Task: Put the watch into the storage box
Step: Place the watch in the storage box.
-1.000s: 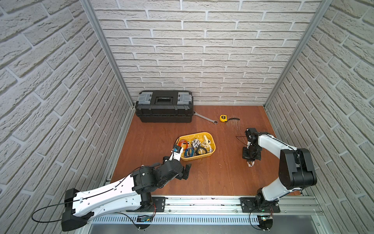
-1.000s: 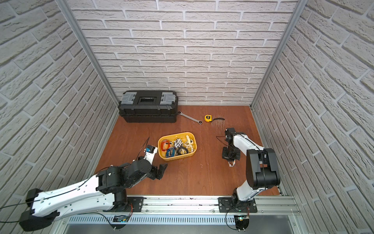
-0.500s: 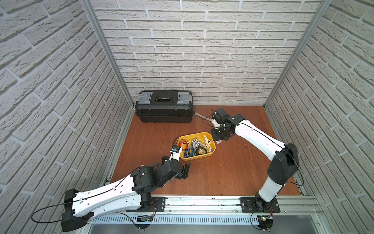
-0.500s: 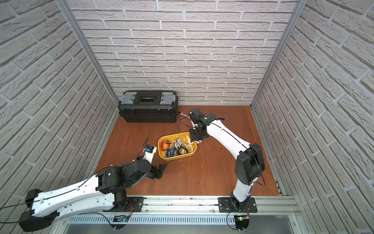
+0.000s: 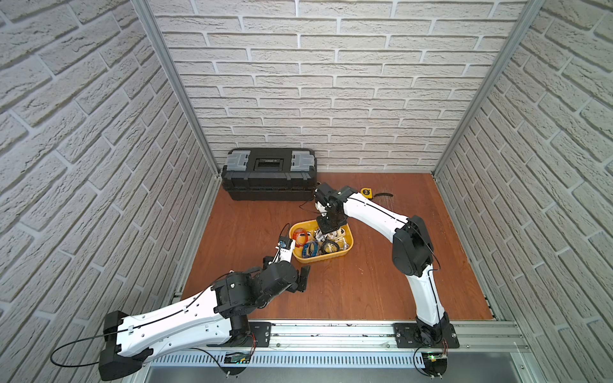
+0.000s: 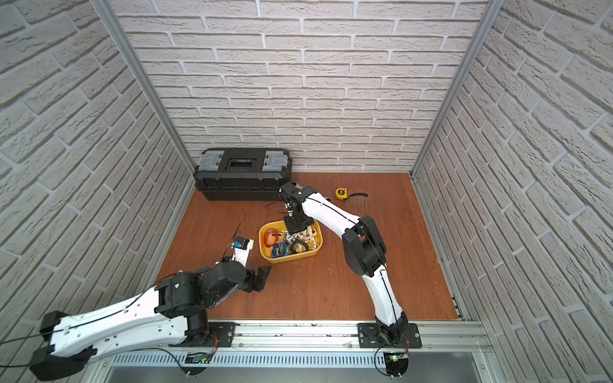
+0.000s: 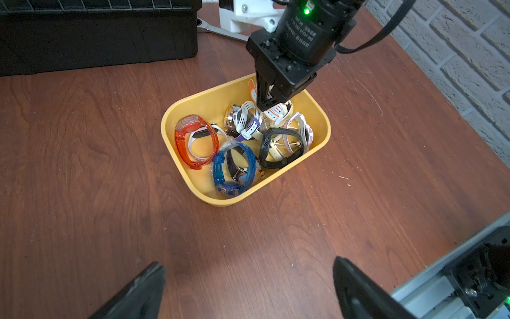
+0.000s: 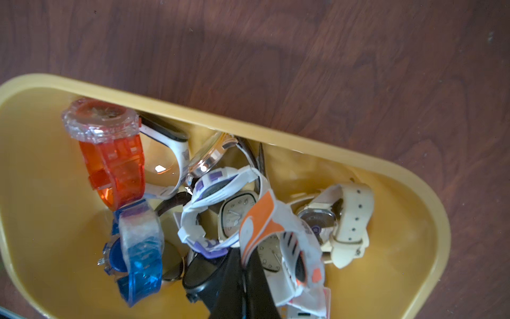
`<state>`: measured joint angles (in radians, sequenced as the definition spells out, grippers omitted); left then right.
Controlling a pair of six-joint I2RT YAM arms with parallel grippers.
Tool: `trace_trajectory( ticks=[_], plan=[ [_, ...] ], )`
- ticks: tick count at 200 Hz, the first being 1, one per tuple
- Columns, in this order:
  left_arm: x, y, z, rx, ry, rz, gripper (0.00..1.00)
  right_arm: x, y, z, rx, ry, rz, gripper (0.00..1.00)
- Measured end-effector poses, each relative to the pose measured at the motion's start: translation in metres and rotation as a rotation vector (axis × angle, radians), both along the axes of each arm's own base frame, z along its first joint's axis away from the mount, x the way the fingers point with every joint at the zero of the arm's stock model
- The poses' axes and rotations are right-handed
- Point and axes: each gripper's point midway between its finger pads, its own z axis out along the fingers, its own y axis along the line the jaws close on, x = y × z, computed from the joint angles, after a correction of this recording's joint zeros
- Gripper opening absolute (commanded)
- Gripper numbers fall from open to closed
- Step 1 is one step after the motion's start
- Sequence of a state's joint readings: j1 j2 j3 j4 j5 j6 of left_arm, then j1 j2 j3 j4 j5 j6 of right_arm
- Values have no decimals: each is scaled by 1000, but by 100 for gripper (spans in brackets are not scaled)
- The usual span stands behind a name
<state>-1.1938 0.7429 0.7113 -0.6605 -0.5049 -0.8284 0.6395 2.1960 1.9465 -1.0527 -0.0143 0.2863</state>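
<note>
The storage box (image 5: 331, 257), a shallow yellow tub, stands mid-table and shows in both top views (image 6: 292, 258). My right gripper (image 5: 326, 228) reaches down into its far end, shut on the strap of an orange-and-white watch (image 8: 262, 218). That watch (image 7: 276, 113) hangs among the pile of other watches, inside the box rim (image 8: 303, 143). Whether it rests on them I cannot tell. My left gripper (image 7: 248, 284) stands open and empty over bare wood, a little in front of the box's near-left corner (image 7: 209, 200).
Several watches fill the box: a red one (image 7: 193, 140), a blue one (image 7: 234, 168), a black one (image 7: 281, 149). A black toolbox (image 5: 268, 174) stands at the back left. A wrench (image 7: 220, 29) and a yellow tape measure (image 5: 365, 191) lie near the back wall.
My right arm swung from the table's right side across to the box, carrying the watch, and now reaches into its far end. The left arm has not moved.
</note>
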Motion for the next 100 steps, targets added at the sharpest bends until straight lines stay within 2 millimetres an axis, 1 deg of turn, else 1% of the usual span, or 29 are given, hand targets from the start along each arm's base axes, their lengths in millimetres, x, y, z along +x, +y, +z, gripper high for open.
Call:
trace_trajectory(
  ticks=[36,48,62,70,85,100],
  plan=[
    [0,1,0,1,1,4,98,5,0,-11,-32,5,38,2],
    [0,1,-1,2,1,5,98,6,0,-14,-40,8,45,4],
    [0,1,-1,4,1,6,98,6,-1,-15,-43,7,54,11],
    [0,1,-1,5,2,6,98,6,0,-14,-42,6,56,17],
    [0,2,-1,6,2,6,98,6,1,-14,-38,7,61,32],
    [0,2,-2,9,3,7,98,5,3,-12,-27,6,59,38]
  ],
)
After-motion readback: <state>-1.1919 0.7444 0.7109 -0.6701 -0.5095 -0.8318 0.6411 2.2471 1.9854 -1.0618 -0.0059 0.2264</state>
